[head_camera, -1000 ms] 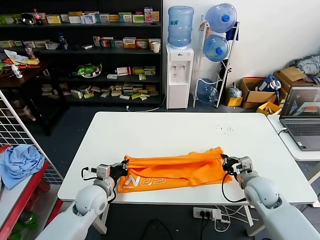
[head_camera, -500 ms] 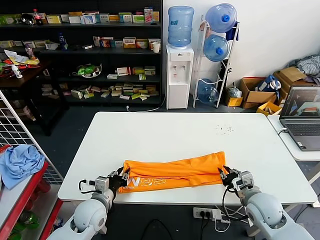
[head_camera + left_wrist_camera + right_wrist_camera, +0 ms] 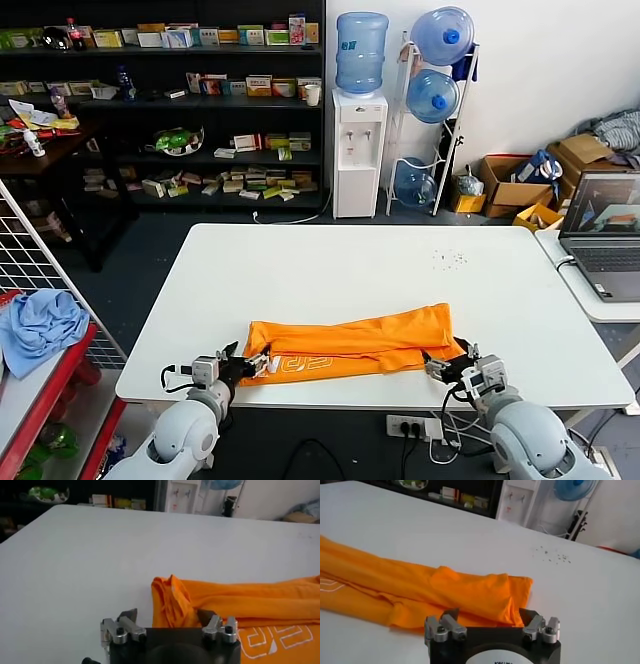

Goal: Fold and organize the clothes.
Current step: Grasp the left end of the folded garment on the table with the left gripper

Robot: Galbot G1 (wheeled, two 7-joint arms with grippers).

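The orange T-shirt (image 3: 350,345) lies folded into a long narrow band across the near part of the white table (image 3: 330,265), white lettering (image 3: 300,367) along its near edge. My left gripper (image 3: 247,362) is open at the band's left end; in the left wrist view the shirt (image 3: 240,602) lies in front of my open left gripper (image 3: 167,616). My right gripper (image 3: 440,366) is open at the band's right end; in the right wrist view the shirt (image 3: 420,592) lies just beyond my open right gripper (image 3: 489,615). Neither holds cloth.
A light blue cloth (image 3: 38,325) lies on a red rack at the left. A laptop (image 3: 603,230) stands on a side table at the right. Shelves (image 3: 160,100), a water dispenser (image 3: 358,150) and boxes stand behind. A power strip (image 3: 415,427) hangs below the front edge.
Both grippers pulled the shirt toward the table's front edge, then opened and let go. Both arms have drawn back toward me. The shirt now lies flat as a band.
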